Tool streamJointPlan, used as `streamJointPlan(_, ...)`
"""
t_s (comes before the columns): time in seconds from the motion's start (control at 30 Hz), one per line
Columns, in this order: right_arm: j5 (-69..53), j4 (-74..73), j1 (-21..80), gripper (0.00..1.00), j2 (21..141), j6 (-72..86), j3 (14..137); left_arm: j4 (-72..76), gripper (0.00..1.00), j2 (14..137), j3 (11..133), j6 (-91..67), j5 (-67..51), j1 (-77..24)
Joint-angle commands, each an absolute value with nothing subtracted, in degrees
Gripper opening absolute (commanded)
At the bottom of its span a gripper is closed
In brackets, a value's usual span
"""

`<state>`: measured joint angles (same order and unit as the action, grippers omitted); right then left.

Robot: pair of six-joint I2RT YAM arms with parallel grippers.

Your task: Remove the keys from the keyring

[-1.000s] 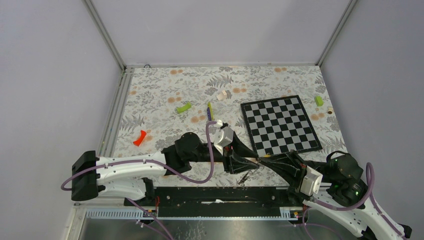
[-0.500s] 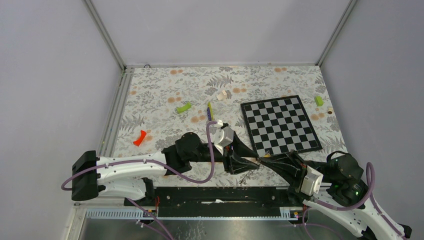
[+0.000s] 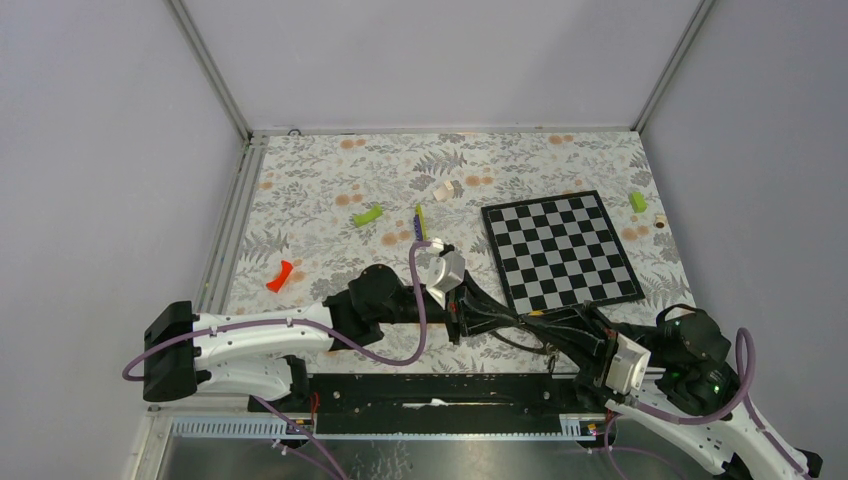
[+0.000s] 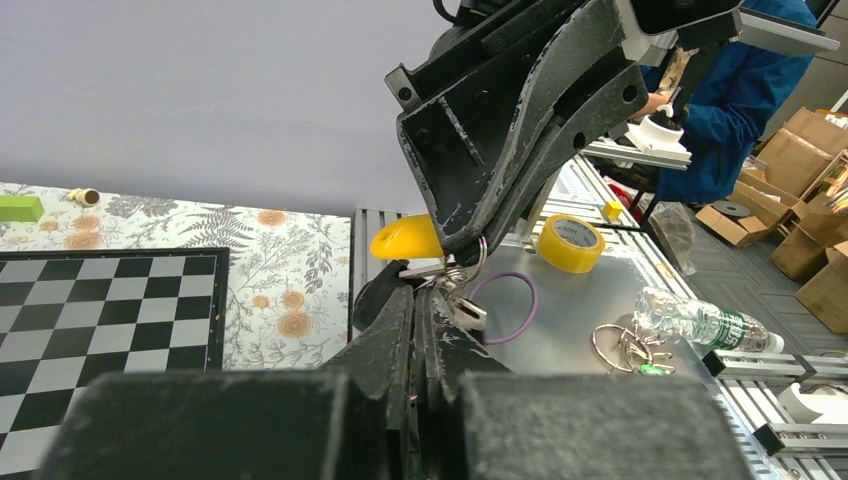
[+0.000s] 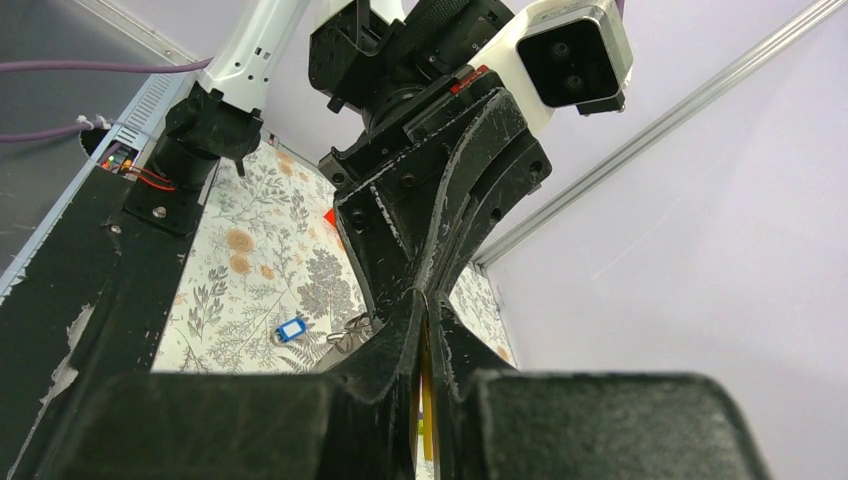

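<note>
Because the keyring (image 3: 520, 344), dangling low over the near edge of the worktop (image 3: 320, 225), looks stiff and slick, my right gripper (image 4: 458, 243) pinches the yellow-tagged key (image 4: 403, 241) by its flat tag, my left gripper (image 4: 415, 300) shut alongside, on what, if anything, I cannot make out.

We see pale lavender-grey walls (image 3: 430, 60) filling the upper half of the top view, joined at the corners by aluminium posts (image 3: 209, 70). Below them lies a table (image 3: 320, 190) covered in a grey fern-and-flower print. At the right of the left wrist view, beyond a steel bench (image 4: 560, 330), cardboard boxes (image 4: 812, 135) stand in even indoor light.
</note>
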<state>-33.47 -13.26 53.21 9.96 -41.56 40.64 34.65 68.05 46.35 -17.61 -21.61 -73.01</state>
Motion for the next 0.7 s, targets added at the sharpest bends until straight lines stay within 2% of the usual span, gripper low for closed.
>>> streamJointPlan(0.0,-31.5,-10.4,53.3,0.0,9.1,-41.8,41.8,38.8,0.0,67.3,47.5,-17.2,-21.9,-73.0)
streamJointPlan(0.13,-31.5,-10.3,53.3,0.0,9.3,-42.0,41.9,38.9,0.0,67.7,47.5,-17.3,-22.4,-73.0)
streamJointPlan(0.27,-31.6,-10.1,53.3,0.0,9.6,-42.1,41.9,38.8,0.17,68.1,47.7,-17.4,-23.1,-73.0)
streamJointPlan(0.33,-31.7,-10.0,53.3,0.0,9.7,-42.1,41.9,38.8,0.29,68.2,47.7,-17.4,-23.3,-73.0)
streamJointPlan(0.43,-31.8,-9.8,53.3,0.0,9.9,-42.1,41.9,38.6,0.39,68.3,47.7,-17.3,-23.3,-73.0)
streamJointPlan(0.57,-32.1,-9.3,53.2,0.0,10.0,-41.9,41.9,38.5,0.47,68.5,47.7,-17.2,-23.2,-73.0)
streamJointPlan(0.67,-32.5,-8.9,53.3,0.0,10.0,-41.4,41.7,38.6,0.49,68.9,47.8,-17.1,-23.3,-73.0)
